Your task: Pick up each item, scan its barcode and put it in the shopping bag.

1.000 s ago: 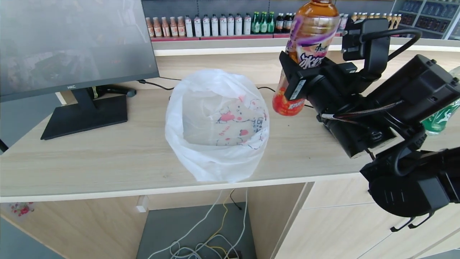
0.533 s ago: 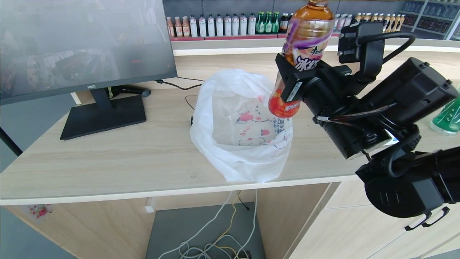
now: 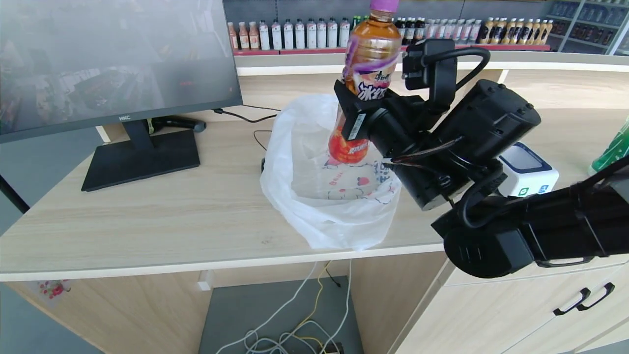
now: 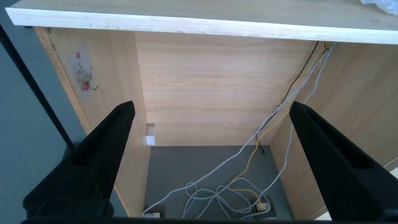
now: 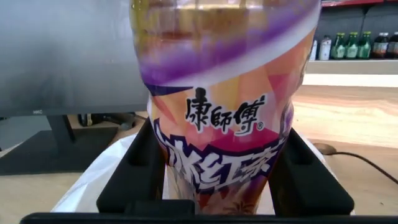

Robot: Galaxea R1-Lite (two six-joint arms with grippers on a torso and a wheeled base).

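Note:
An amber tea bottle (image 3: 366,83) with a purple cap and a purple, white and orange label stands upright in my right gripper (image 3: 357,105), which is shut on its middle. It hangs above the open mouth of the white plastic shopping bag (image 3: 324,177) on the wooden counter (image 3: 147,211). The right wrist view has the bottle's label (image 5: 227,124) up close between the black fingers (image 5: 134,168). My left gripper (image 4: 208,155) is open, held out past the counter's front edge with nothing between its fingers. A green bottle (image 3: 612,150) stands at the far right.
A black monitor (image 3: 108,59) on its stand sits at the counter's left, with a handheld scanner (image 3: 172,124) behind it. A white scanner box (image 3: 528,174) stands to the right of the bag. Loose cables (image 3: 295,324) lie under the counter. Shelves of bottles (image 3: 314,34) line the back.
The head camera shifted a second ago. Since half a second ago, my right arm has carried the bottle leftward, from the bag's right rim to over its opening, uncovering the white scanner box.

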